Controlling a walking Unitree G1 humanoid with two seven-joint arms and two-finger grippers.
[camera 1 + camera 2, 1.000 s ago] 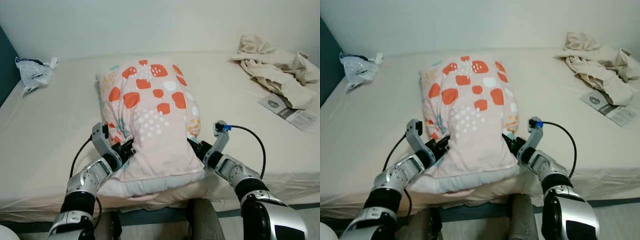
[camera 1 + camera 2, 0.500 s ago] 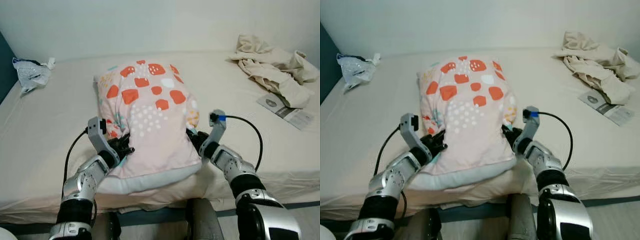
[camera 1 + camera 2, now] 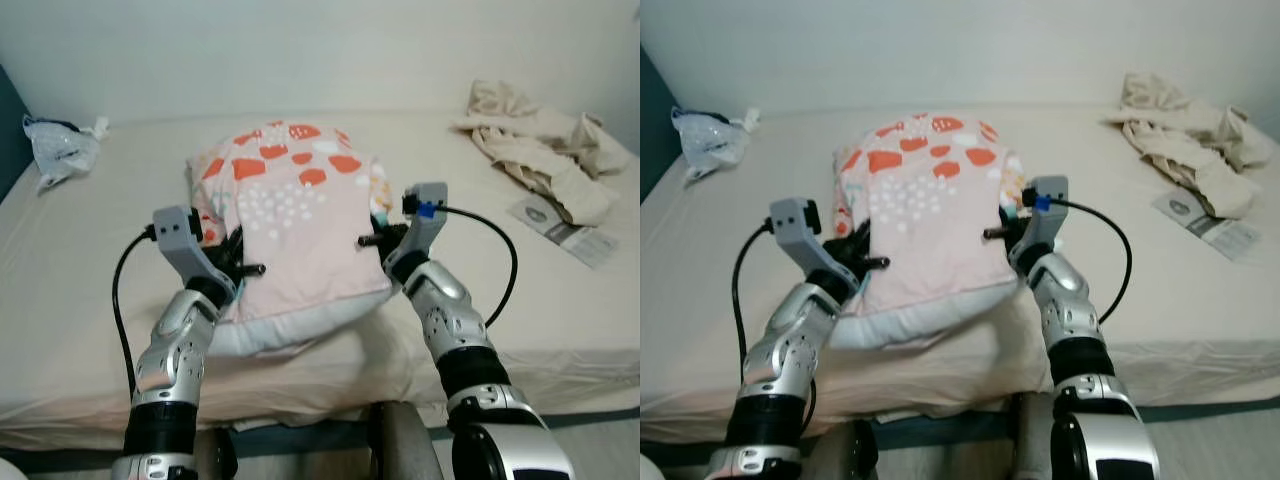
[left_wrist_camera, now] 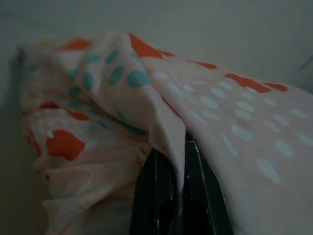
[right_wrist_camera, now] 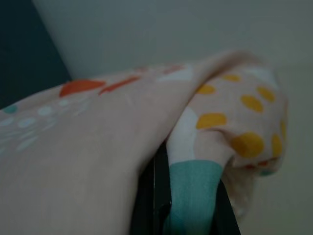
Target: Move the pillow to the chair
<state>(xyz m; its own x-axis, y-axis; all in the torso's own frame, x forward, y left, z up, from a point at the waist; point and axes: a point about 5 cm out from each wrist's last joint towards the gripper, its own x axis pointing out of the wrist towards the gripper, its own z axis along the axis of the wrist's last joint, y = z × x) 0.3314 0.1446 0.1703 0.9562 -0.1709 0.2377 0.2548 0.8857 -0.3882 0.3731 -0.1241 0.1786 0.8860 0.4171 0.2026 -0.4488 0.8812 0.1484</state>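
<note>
A pink pillow with orange blotches and white dots is in front of me over the cream bed, its near end raised off the sheet. My left gripper is shut on the pillow's left side. My right gripper is shut on its right side. In the left wrist view the black fingers pinch a fold of pillow fabric. In the right wrist view the fingers clamp the pillow cover at a teal and yellow-dotted corner. Whether the pillow's far end still rests on the bed I cannot tell.
A crumpled beige cloth lies at the back right of the bed, with a printed leaflet near it. A plastic bag sits at the back left by a dark wall. The bed's front edge runs just before my legs.
Both arms have risen and carried the pillow's near end up off the sheet. The grippers keep their hold on its two sides.
</note>
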